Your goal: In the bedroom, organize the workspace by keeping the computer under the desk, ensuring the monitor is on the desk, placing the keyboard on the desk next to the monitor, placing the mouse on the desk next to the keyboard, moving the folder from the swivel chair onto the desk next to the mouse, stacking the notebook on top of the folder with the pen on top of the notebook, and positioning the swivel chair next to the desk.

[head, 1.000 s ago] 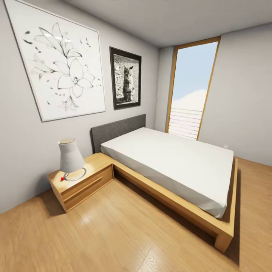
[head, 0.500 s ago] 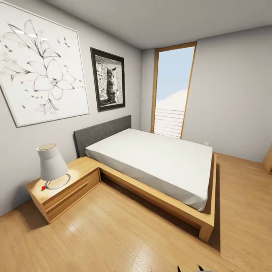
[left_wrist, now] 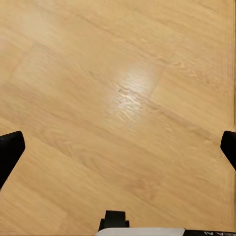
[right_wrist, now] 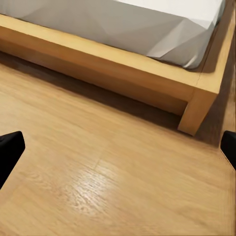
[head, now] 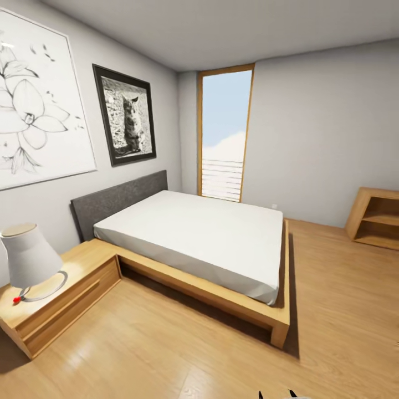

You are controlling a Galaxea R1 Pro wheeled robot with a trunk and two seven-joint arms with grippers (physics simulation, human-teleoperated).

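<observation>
Head view onto the bedroom with light wood plank floor (head: 166,354) and pale grey walls: low wooden-framed bed (head: 221,299) with white mattress (head: 194,233) and dark grey padded headboard (head: 116,199) at centre. At near left, just beside the bed frame, light wooden nightstand (head: 61,299) carrying a white cone-shaped lamp (head: 27,257) with a small red dot at its base. On the left wall, large white-framed line drawing of a flower (head: 33,111) and, further along, black-framed photo of a sitting cat (head: 126,119). At the far wall, tall narrow wood-framed window (head: 224,136) showing sky. At far right, open light wooden shelf unit (head: 377,219) standing on the floor. Left wrist view: left hand (left_wrist: 118,152) released, black fingertips (left_wrist: 10,150) set wide apart above bare plank floor. Right wrist view: right hand (right_wrist: 118,152) likewise released, fingertips (right_wrist: 10,147) wide apart, above the floor near the corner of the bed frame (right_wrist: 196,98).
</observation>
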